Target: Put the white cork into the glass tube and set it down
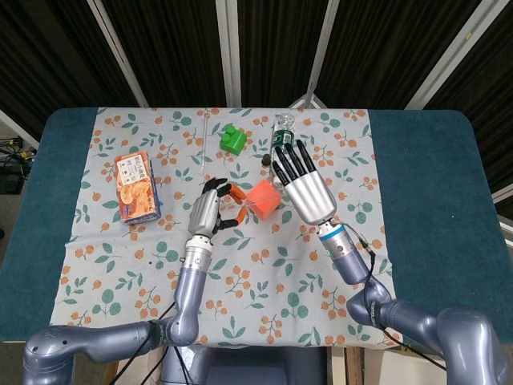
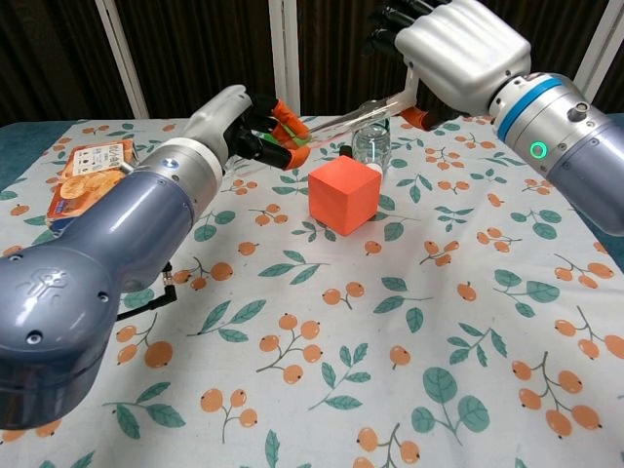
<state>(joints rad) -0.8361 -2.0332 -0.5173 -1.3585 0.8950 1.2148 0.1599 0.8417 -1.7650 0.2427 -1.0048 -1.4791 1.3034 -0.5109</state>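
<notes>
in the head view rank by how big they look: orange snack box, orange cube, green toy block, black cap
1. Orange snack box
2. Orange cube, partly hidden by the hands
3. Green toy block
4. Small black cap

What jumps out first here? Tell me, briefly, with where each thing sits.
The big white right hand hangs raised over the back of the table, letting go of a slim glass tube that slants toward the left hand, whose orange-tipped fingers are closed on the tube's far end. Just below them a bright orange cube sits mid-cloth, a clear bottle right behind it. A snack box lies at the cloth's left edge.
</notes>
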